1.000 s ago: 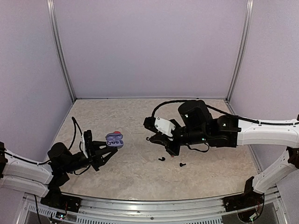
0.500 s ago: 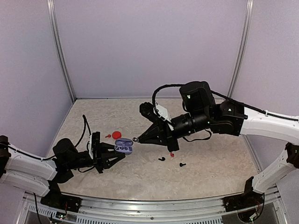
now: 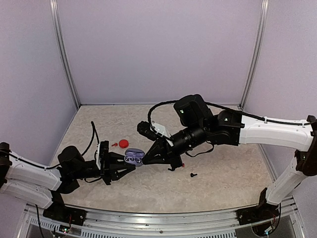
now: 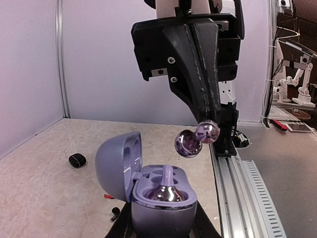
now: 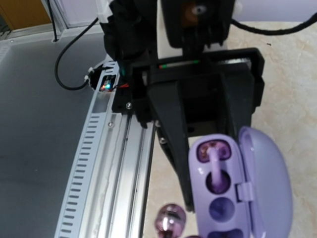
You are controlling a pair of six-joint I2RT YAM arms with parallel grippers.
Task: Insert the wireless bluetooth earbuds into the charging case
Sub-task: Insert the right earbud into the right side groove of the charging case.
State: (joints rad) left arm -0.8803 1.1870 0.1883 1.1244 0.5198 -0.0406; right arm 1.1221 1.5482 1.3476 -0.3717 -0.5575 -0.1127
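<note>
The right gripper (image 4: 208, 122) pinches an earbud (image 4: 188, 144) just above the charging case (image 4: 163, 201), which the left gripper (image 3: 120, 163) clamps. Misalignment with the empty socket could drop it.

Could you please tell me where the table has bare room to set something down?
The marbled beige tabletop is bare at the back left and at the near right, past the small black earbud. Crowded mid-left, around the open lilac charging case and round red piece.
</note>
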